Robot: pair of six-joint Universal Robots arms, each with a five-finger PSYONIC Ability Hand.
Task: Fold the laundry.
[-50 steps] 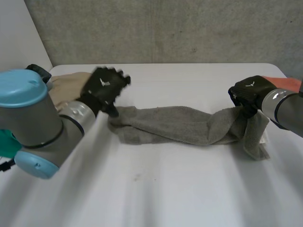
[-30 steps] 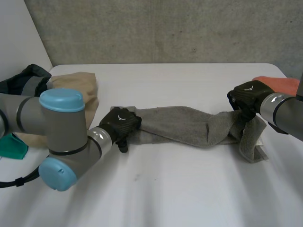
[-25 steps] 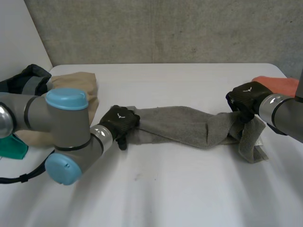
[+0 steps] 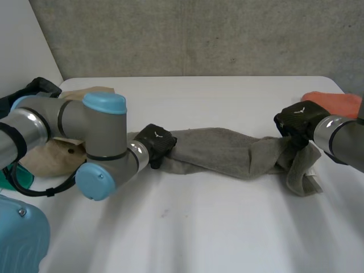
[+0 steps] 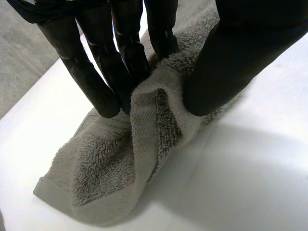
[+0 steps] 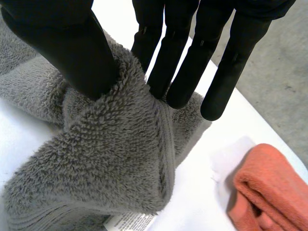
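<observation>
grey towel (image 4: 222,151) stretched on white table (image 4: 216,227), concrete wall (image 4: 199,34) behind

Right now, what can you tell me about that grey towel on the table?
The grey towel is thick, looped terry, bunched into a long rumpled strip lying across the white table. The left hand pinches a fold near one end, the right hand the other end, where a white label shows.
</observation>
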